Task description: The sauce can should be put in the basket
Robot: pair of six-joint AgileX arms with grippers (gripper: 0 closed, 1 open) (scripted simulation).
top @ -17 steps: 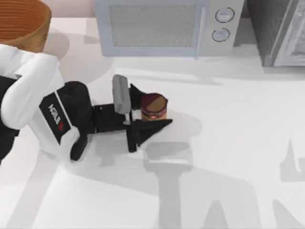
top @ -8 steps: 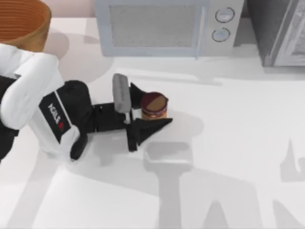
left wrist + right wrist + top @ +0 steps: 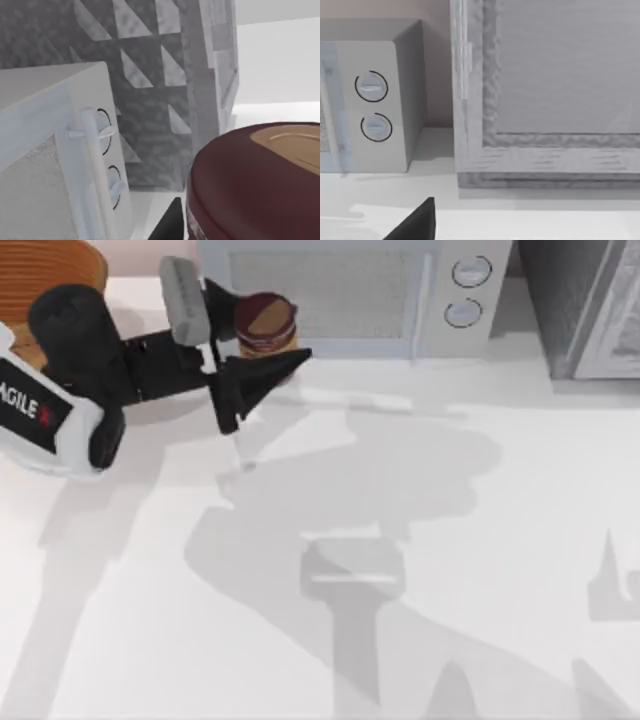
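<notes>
While the left pincer (image 3: pixel 250 338) grips the sauce can (image 3: pixel 265 324) above the tabletop (image 3: pixel 450 540), a swing toward the basket (image 3: pixel 40 265) risks clipping the microwave (image 3: pixel 340 295) or slipping.

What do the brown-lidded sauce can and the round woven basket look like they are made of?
The sauce can, clamped in the left gripper: smooth matte dark reddish-brown lid, seemingly metal or plastic; orange-and-cream band looks like a paper label. The basket at the table's far left corner: golden-brown wicker, judging by its fine ribbed lines.
</notes>
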